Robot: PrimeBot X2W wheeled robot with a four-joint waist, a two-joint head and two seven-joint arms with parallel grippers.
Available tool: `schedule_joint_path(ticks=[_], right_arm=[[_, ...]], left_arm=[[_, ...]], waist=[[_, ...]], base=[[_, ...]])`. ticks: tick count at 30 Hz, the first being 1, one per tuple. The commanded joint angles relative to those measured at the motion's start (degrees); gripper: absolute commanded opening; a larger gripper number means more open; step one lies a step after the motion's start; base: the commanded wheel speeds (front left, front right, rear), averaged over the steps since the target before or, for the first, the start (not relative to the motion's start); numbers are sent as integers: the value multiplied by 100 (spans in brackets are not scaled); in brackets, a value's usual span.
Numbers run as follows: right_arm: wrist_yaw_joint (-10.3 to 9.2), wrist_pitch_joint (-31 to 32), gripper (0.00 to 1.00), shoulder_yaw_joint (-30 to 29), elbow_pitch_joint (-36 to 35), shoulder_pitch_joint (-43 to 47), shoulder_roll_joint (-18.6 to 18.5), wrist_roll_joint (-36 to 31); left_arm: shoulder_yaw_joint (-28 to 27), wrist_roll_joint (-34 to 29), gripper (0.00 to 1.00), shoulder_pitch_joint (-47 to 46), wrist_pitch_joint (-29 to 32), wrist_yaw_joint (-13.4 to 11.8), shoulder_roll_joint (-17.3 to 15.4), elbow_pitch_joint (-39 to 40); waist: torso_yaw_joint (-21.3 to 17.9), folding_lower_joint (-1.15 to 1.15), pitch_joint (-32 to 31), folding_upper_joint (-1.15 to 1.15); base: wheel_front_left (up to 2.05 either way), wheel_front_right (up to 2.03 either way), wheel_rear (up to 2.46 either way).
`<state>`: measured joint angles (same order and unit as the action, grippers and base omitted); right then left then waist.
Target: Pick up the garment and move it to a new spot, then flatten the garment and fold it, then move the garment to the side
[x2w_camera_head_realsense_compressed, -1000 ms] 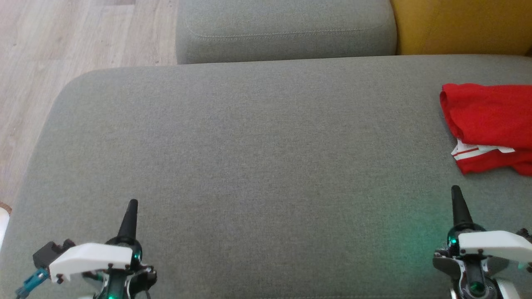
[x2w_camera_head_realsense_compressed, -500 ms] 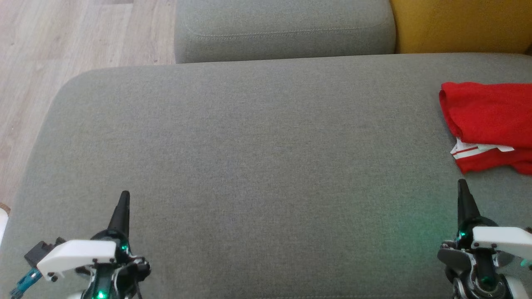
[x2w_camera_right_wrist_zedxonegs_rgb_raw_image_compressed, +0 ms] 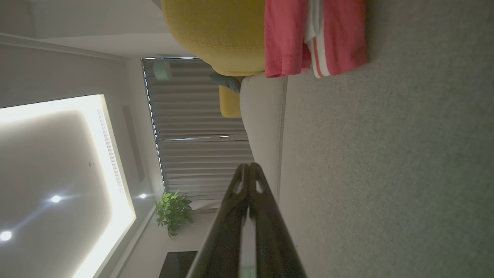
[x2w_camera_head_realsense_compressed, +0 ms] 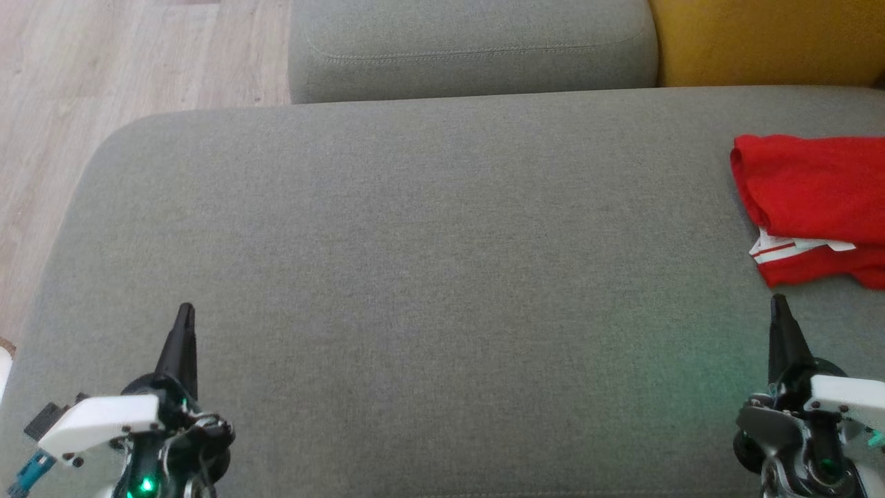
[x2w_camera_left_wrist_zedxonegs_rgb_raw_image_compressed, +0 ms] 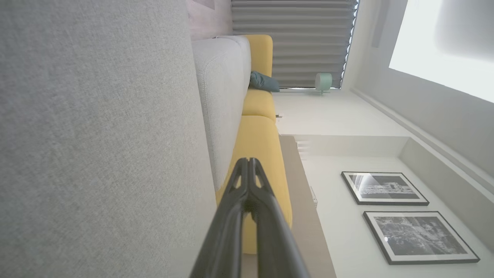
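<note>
One red jersey (x2w_camera_head_realsense_compressed: 805,183) at three o'clock, one left gripper (x2w_camera_head_realsense_compressed: 185,309) at seven, one right gripper (x2w_camera_head_realsense_compressed: 778,299) at five, two grey sofa cushions (x2w_camera_head_realsense_compressed: 415,242) (x2w_camera_head_realsense_compressed: 470,48), two framed pictures (x2w_camera_left_wrist_zedxonegs_rgb_raw_image_compressed: 384,188) (x2w_camera_left_wrist_zedxonegs_rgb_raw_image_compressed: 420,236), one potted plant (x2w_camera_right_wrist_zedxonegs_rgb_raw_image_compressed: 173,212)

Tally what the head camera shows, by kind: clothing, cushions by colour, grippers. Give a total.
Red garment: 1
Grey cushions: 2
Yellow cushion: 1
Grippers, the left gripper and the right gripper, both shut: 2
Total: 6
</note>
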<state>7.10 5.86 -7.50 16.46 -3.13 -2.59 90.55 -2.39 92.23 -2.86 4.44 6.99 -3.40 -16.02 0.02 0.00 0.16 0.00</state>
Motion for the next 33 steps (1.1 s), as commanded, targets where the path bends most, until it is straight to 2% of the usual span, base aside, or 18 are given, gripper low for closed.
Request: schedule_joint_path(ticks=[1, 33], right_arm=[[39, 63, 0, 97, -244, -305, -29, 162], [39, 62, 0, 98, -244, -305, -29, 162]], left_arm=[[-222, 153, 0, -316, 51, 49, -86, 206], [-286, 99, 0, -321, 102, 49, -40, 203]], waist=[[-1, 0, 2, 0], [-1, 0, 1, 0]], base=[[0, 0, 0], [0, 0, 0]])
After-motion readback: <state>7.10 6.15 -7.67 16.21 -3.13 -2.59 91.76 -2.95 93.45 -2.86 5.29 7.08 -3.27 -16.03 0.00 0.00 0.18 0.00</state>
